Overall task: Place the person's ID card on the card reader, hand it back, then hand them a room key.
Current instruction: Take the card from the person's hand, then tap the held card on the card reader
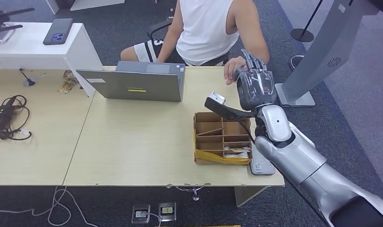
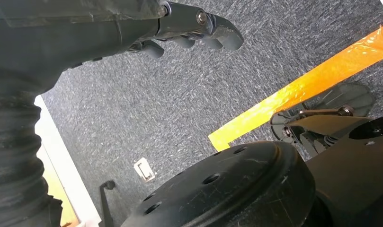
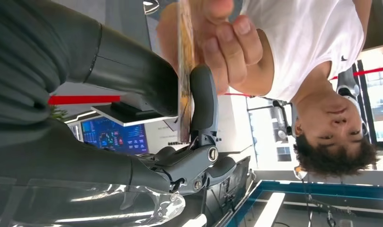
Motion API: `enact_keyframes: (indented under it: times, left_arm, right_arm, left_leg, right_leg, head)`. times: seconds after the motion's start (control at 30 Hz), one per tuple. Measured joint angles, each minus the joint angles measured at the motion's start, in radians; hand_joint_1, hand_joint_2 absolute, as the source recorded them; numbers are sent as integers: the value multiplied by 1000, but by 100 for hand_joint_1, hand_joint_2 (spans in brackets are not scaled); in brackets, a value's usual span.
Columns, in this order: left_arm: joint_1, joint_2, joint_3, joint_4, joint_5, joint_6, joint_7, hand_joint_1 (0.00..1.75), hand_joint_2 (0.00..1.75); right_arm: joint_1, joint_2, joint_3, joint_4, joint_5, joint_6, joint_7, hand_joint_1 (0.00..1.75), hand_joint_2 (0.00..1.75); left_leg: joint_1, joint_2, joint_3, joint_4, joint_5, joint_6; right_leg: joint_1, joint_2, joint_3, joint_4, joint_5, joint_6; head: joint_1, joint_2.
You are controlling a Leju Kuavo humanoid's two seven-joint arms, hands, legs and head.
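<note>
My right hand (image 1: pixel 255 87) is raised over the table's far right edge, right by the person's hand (image 1: pixel 233 70). In the right wrist view a thin card (image 3: pixel 183 71) shows edge-on, pinched between my thick thumb (image 3: pixel 132 80) and a dark finger (image 3: pixel 203 104). The person's fingers (image 3: pixel 227 42) grip the same card at its far end. I cannot read its face. A flat grey card reader (image 1: pixel 261 163) lies at the table's near right edge, partly under my forearm. My left hand (image 2: pixel 199 28) hangs above the carpet, fingers loose and holding nothing.
A cardboard divider box (image 1: pixel 203 124) with yellow tape holds several small cards beside the reader. A grey laptop (image 1: pixel 137 82) stands at the table's far middle. The person in a white top (image 1: pixel 206 28) sits behind the table. A kiosk base (image 1: pixel 296 94) stands to the right.
</note>
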Motion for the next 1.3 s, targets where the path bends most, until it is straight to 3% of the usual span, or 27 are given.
enact_keyframes:
  times: [0.27,0.47,0.8,1.07,1.3]
  left_arm:
    - [0,-2,0,0,-1,0,0,0,175]
    - [2,-3,0,0,12,1,-2,0,175]
    - [7,-2,7,1,33,1,-2,0,175]
    - [7,0,20,2,36,1,-2,0,175]
    - [7,-1,27,1,45,0,-2,0,175]
  right_arm:
    - [4,-2,0,1,-21,-11,21,175,175]
    - [68,-44,-30,-58,-86,-96,56,175,175]
    - [370,-169,-226,-297,-151,-319,75,175,175]
    - [580,-194,-417,-414,-167,-329,16,175,175]
    - [651,-181,-485,-415,-192,-288,-62,175,175]
  left_leg:
    - [0,0,0,0,0,0]
    - [0,0,1,0,0,0]
    - [0,0,1,0,-1,0]
    - [0,0,1,0,-1,0]
    - [0,0,1,0,-1,0]
  right_leg:
    - [0,0,0,0,0,0]
    - [0,0,0,-1,0,0]
    - [0,0,0,-2,0,0]
    - [1,0,1,-2,0,0]
    - [0,0,1,-2,0,0]
  head:
    - [0,0]
    - [0,0]
    - [0,0]
    - [0,0]
    - [0,0]
